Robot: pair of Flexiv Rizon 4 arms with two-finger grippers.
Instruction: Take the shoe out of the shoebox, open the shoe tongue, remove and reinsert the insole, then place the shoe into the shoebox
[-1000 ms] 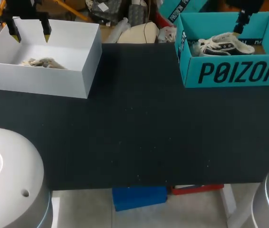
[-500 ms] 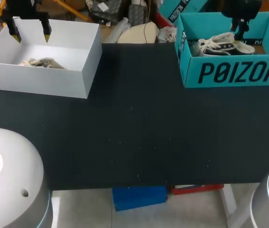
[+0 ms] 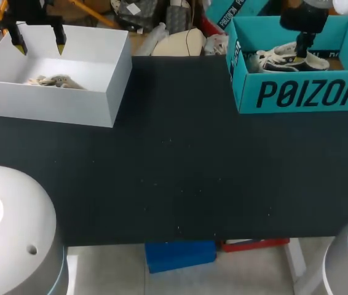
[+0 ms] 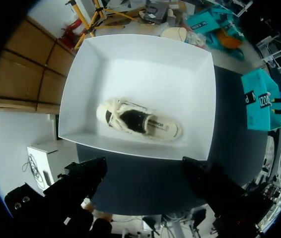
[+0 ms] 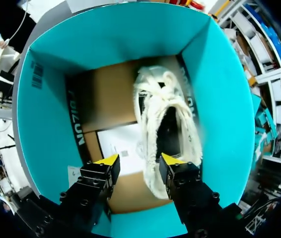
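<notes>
Right end effector (image 5: pixel 140 161): fingers apart, shoe (image 5: pixel 168 124) just ahead in shoebox (image 5: pixel 41 109)
Grasp: centre over heel, lower clear of wall
Left end effector (image 3: pixel 39 44): fingers apart, above white box (image 3: pixel 57 104)

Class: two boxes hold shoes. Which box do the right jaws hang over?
The teal shoebox, printed with black lettering; the white box lies under the left jaws instead.

Head view: high behind the robot, facing down on the table (image 3: pixel 174 160), white box (image 3: pixel 69 104) far left, teal box (image 3: pixel 303 92) far right. Left wrist view: well above the white box (image 4: pixel 130 54), looking straight in; teal box (image 4: pixel 257 99) off beside it. Right wrist view: close inside the teal box (image 5: pixel 46 114), walls all round. Head view shares both boxes with the wrist views.
</notes>
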